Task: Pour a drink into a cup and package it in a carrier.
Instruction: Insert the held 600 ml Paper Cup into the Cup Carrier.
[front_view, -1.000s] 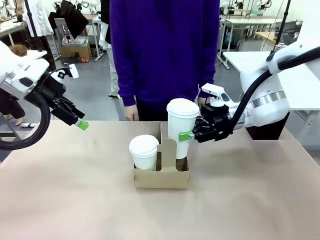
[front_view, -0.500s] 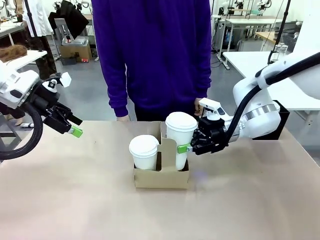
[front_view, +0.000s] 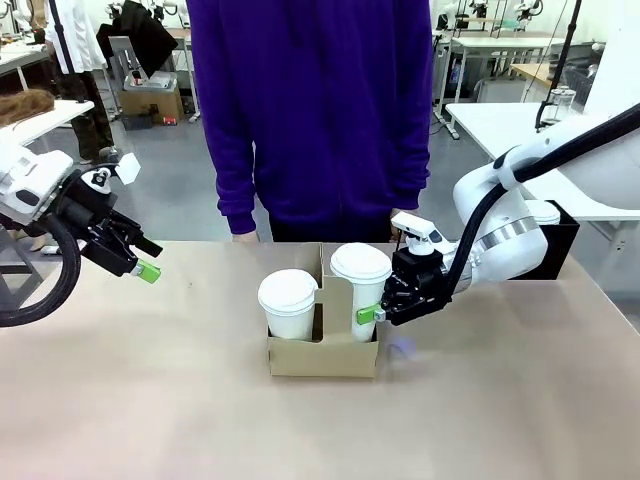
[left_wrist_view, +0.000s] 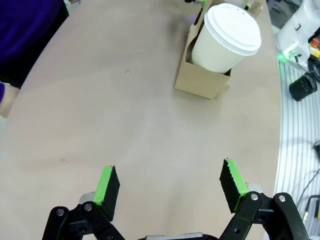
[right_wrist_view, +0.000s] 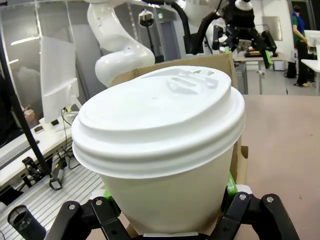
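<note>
Standing at the far side of the desk (front_view: 150, 400), just behind the carrier (front_view: 322, 355), is a person in a purple top (front_view: 315, 110); their hand (front_view: 245, 237) is hanging at the desk edge, to the carrier's far left.

Carrier is sitting mid-desk w/ its upright handle between two slots. Right hand (front_view: 372, 314) is reaching in from the carrier's right and is clamping the cup (front_view: 360, 290), lidded, which is still going down into the right slot; jaws are closed on its wall, green pads on either side in the right wrist view. Short lidded cup (front_view: 288, 304) is filling the left slot.

Left hand (front_view: 147, 271) is hovering well to the carrier's left, above the desk, jaws spread fully, holding nothing.

Doing this step well, imo: make sure the cup is bottoming out in its slot and standing straight before letting go, then open jaws wide and back out sideways, away from the handle, w/o dragging the cup or tipping the lid.

In the way: the handle is right beside the cup, so little room on that side. Short cup is just across the handle. Black box (front_view: 560, 245) is sitting behind the right arm, right of the carrier. Can't tell how deep the cup is seated.
</note>
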